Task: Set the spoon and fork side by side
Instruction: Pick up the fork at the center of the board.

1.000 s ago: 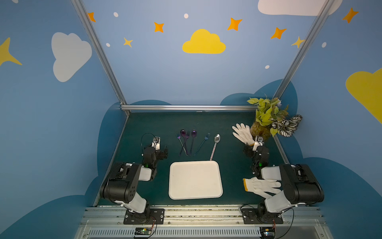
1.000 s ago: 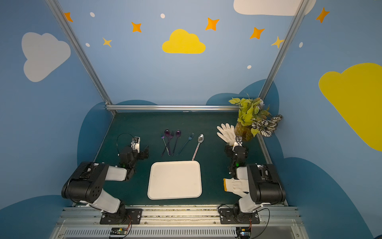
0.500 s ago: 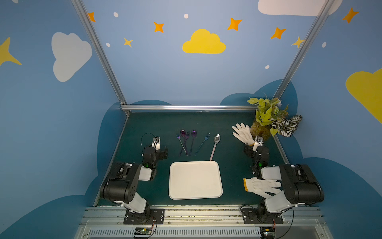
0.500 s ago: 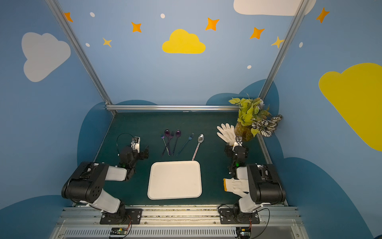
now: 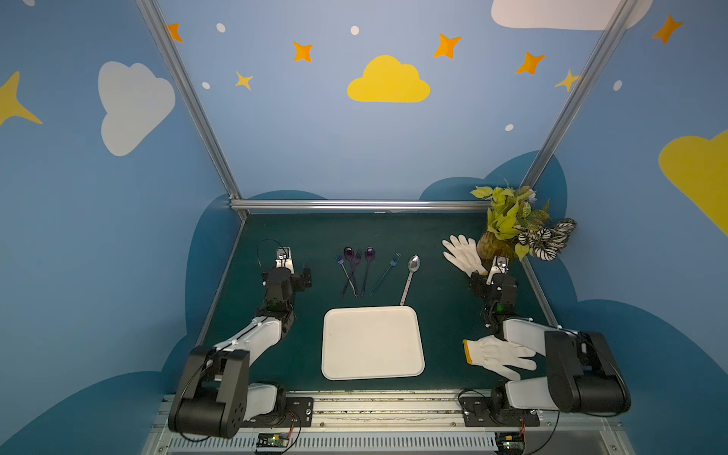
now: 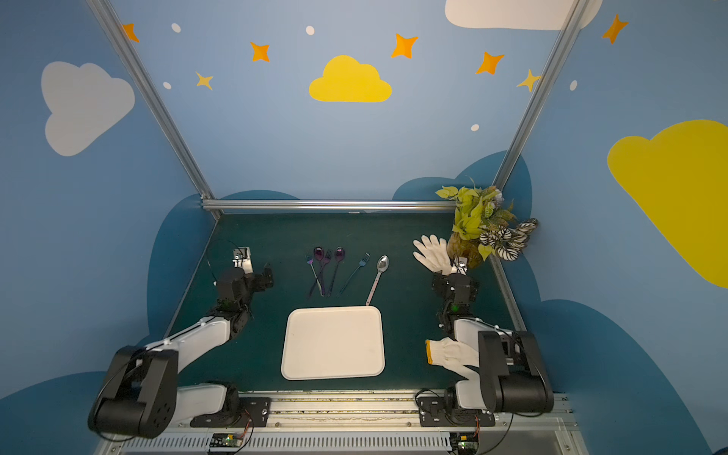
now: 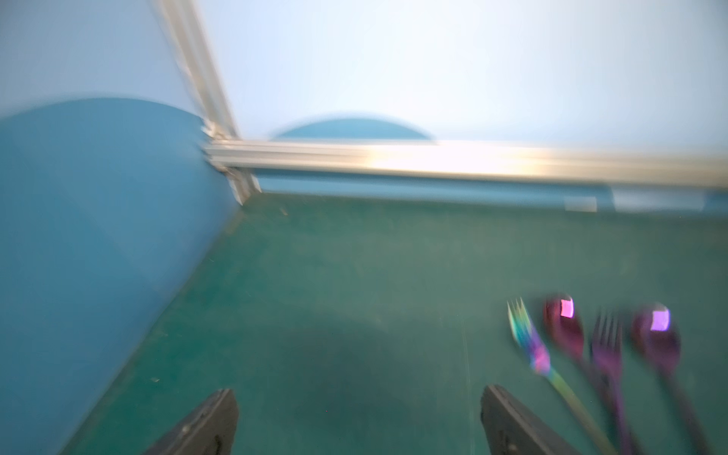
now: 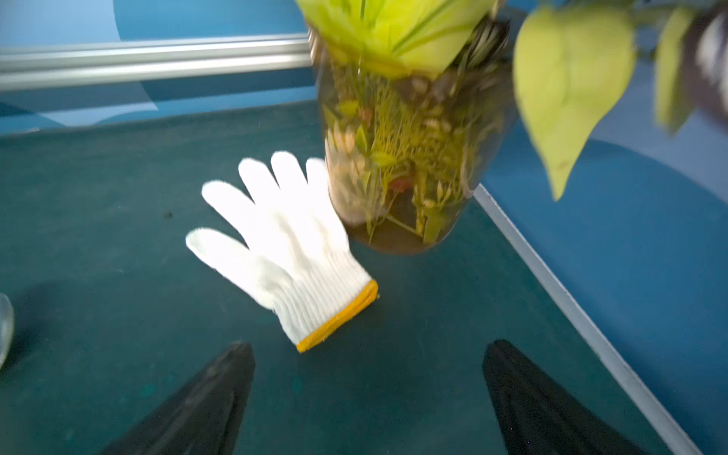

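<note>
Beyond the white tray (image 5: 372, 342), cutlery lies in a row on the green mat. A silver spoon (image 5: 409, 277) is at the right of the row, its handle end touching the tray's far edge. A blue fork (image 5: 386, 273) lies just left of it. Further left are two purple spoons (image 5: 369, 256) and two forks (image 5: 356, 262), partly crossed. They show blurred in the left wrist view as purple spoons (image 7: 561, 327) and forks (image 7: 606, 346). My left gripper (image 5: 293, 272) (image 7: 359, 394) is open and empty, left of the cutlery. My right gripper (image 5: 492, 275) (image 8: 370, 346) is open and empty over bare mat.
A white glove (image 8: 291, 244) lies just ahead of the right gripper, against a glass vase of plants (image 8: 409, 157) in the far right corner. A second glove (image 5: 496, 356) lies by the right arm. Metal rails (image 5: 354, 205) and blue walls bound the mat.
</note>
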Tool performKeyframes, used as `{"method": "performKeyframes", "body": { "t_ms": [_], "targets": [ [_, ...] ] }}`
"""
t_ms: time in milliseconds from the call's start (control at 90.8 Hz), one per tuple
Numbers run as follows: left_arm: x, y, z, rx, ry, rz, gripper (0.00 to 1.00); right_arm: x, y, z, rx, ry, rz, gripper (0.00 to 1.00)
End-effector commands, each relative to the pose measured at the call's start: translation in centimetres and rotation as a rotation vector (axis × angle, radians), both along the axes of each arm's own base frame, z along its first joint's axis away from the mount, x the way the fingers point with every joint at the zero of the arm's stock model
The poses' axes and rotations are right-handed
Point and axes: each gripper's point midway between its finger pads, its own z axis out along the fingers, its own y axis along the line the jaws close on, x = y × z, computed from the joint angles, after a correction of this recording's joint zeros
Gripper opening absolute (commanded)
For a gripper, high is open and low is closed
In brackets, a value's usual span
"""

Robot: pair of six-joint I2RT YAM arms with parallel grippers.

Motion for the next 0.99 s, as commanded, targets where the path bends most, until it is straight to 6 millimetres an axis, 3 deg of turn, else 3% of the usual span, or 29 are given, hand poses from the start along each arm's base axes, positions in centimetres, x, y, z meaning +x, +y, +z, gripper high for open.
{"method": "performKeyframes", "body": {
  "t_ms": [0, 88, 231, 396, 518, 672, 782, 859, 980],
  "targets": [
    [-3.1, 0.1, -2.9, -0.2, 0.25, 0.056, 1.0, -2.5, 0.8, -0.2, 0.103, 0.218, -0.005, 0.92],
    [-4.1, -3.3, -3.7, -0.327, 0.389, -0.083, 1.0, -4.0, 2.7, -0.4, 0.186, 0.328, 0.023, 0.86],
    [-8.4, -8.1, -7.5, -0.523, 0.709, -0.2, 1.0, -6.7, 7.1, -1.4, 0.197, 0.523, 0.092, 0.8],
    [-13.5, -13.0, -9.5, -0.496, 0.971, -0.318, 1.0, -9.1, 13.0, -2.8, 0.281, 0.785, 0.112, 0.7],
    [-15.5, -14.8, -9.9, -0.46, 1.039, -0.376, 1.0, -9.6, 18.8, -2.7, 0.276, 0.913, 0.177, 0.65],
    [-16.7, -15.2, -11.1, -0.447, 1.076, -0.4, 1.0, -7.2, 26.1, -2.2, 0.27, 0.924, 0.203, 0.64],
    [-16.9, -15.6, -11.2, -0.437, 1.088, -0.446, 1.0, -4.6, 29.9, -2.7, 0.369, 0.912, 0.147, 0.61],
    [-16.8, -15.7, -11.4, -0.42, 1.085, -0.47, 1.0, -2.6, 31.9, -3.2, 0.421, 0.896, 0.128, 0.57],
    [-17.5, -15.5, -12.2, -0.4, 1.103, -0.485, 1.0, -0.1, 33.5, -5.2, 0.448, 0.889, 0.064, 0.54]
  ]
}}
